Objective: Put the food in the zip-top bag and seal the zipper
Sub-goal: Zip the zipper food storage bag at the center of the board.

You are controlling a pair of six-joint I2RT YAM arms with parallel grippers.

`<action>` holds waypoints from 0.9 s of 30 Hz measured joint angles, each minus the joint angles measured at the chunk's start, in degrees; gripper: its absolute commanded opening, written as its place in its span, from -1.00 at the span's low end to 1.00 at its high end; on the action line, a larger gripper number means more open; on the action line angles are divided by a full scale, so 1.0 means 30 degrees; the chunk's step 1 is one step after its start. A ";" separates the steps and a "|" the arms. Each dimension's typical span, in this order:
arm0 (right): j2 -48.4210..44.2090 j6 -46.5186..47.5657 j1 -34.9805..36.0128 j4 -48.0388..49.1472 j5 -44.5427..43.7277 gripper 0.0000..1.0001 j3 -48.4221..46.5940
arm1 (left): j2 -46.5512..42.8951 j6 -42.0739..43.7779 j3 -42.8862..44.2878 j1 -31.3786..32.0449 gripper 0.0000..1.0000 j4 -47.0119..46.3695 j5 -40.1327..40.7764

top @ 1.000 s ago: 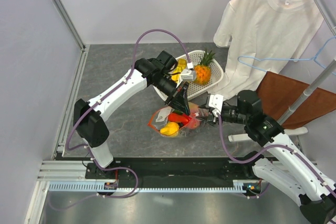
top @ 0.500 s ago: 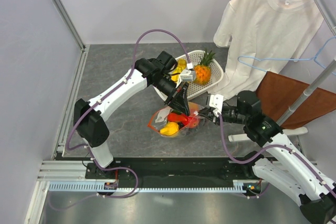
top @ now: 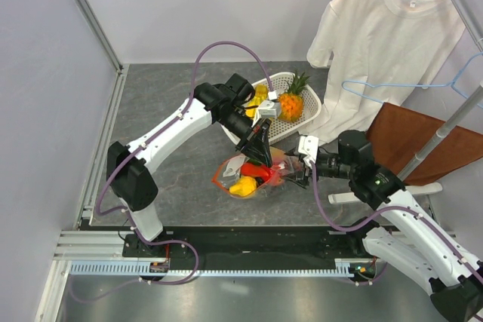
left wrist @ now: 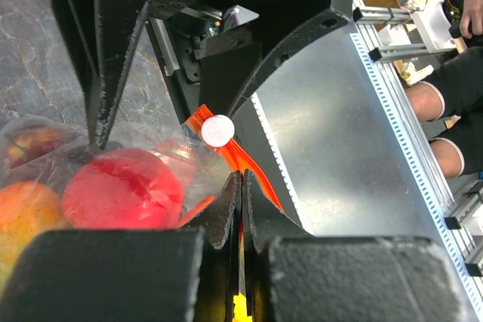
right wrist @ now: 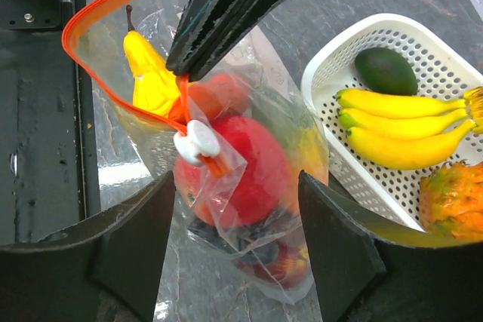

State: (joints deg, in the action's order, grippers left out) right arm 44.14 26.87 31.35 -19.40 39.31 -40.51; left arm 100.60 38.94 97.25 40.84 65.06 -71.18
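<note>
Grey table (top: 166, 111): left fingers (left wrist: 229, 213) tight on zipper (left wrist: 249, 167), right fingers (right wrist: 128, 254) wide astride bag (right wrist: 290, 130)

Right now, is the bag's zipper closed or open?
Open. In the right wrist view the zipper makes a wide loop with the yellow pear inside; the white slider sits at one end.

One zip-top bag (right wrist: 249, 58), one basket (right wrist: 355, 179), three bananas (right wrist: 400, 122), one avocado (right wrist: 386, 71)
</note>
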 measured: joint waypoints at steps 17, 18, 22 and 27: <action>0.1129 -0.1588 0.0015 0.2718 0.1173 -1.00 0.0248 | 0.0561 0.1158 0.0860 -0.0095 -0.96 0.1311 -0.0663; 0.1027 -0.1596 0.0007 0.2645 0.1158 -1.00 0.0255 | 0.0561 0.1166 0.0860 -0.0146 -0.95 0.1341 -0.0670; 0.0372 -0.1552 0.0015 0.2127 0.1100 -1.00 0.0255 | 0.0561 0.1173 0.0860 -0.0517 -0.95 0.1362 -0.0743; -0.0648 -0.1632 0.0015 0.1377 0.0896 -1.00 0.0255 | 0.0066 -0.0138 0.0364 -0.0874 -0.45 -0.0444 0.0736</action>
State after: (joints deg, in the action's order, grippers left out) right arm 42.19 21.98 31.40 -15.27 42.00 -39.75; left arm 100.79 38.52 98.35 38.22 63.72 -68.97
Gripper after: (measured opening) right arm 0.007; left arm 0.142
